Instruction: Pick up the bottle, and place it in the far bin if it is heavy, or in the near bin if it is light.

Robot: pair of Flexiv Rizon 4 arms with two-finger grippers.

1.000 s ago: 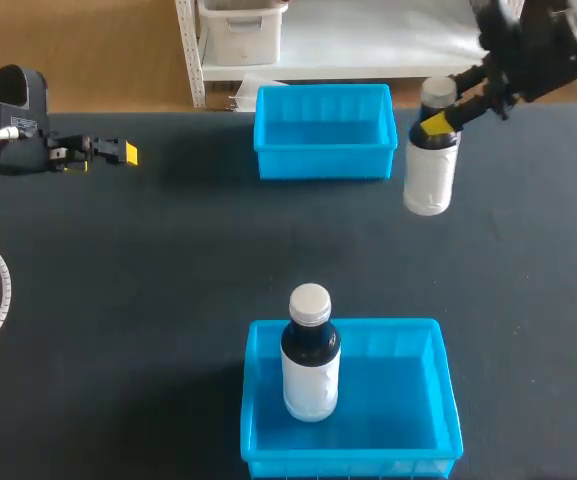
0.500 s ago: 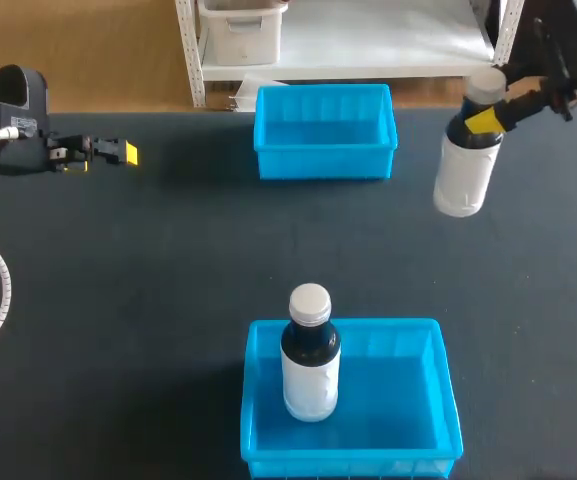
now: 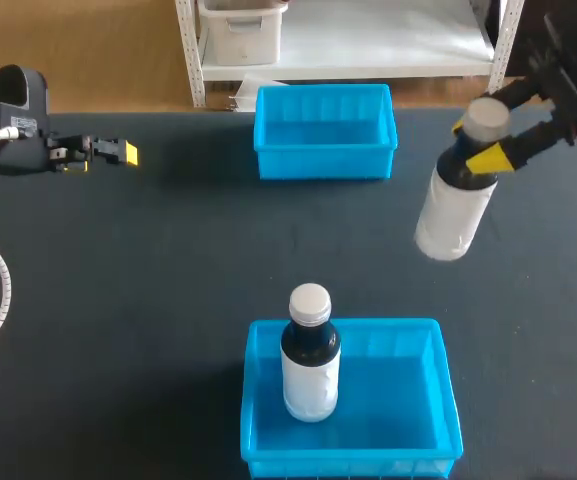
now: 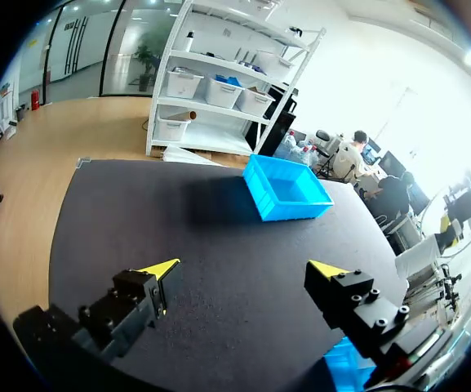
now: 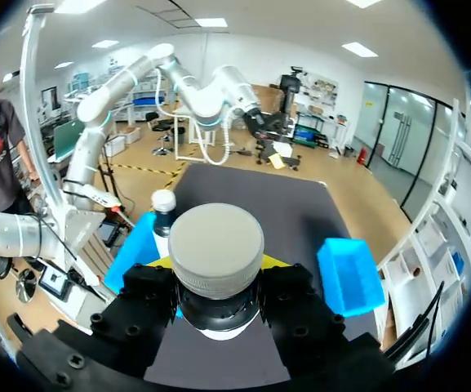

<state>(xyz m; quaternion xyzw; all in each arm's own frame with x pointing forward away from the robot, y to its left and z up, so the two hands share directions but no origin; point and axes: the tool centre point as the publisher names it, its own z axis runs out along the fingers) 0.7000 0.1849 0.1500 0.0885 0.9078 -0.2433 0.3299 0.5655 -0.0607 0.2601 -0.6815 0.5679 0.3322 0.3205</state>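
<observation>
Right gripper (image 3: 475,145) is clamped on the neck of the bottle (image 3: 455,215), one yellow tip on each side, just under the grey cap. The bottle hangs tilted, white body downward, and looks lifted off the dark table (image 3: 168,300). It's out on the right side, clear of both bins and roughly between them front to back. The far blue bin (image 3: 323,162) sits at the back middle. The near blue bin (image 3: 438,385) is at the front middle, with a second bottle (image 3: 310,365) standing upright inside it. Left gripper (image 3: 118,152) is way over at the far left, fingers spread wide open, well apart from everything else.
</observation>
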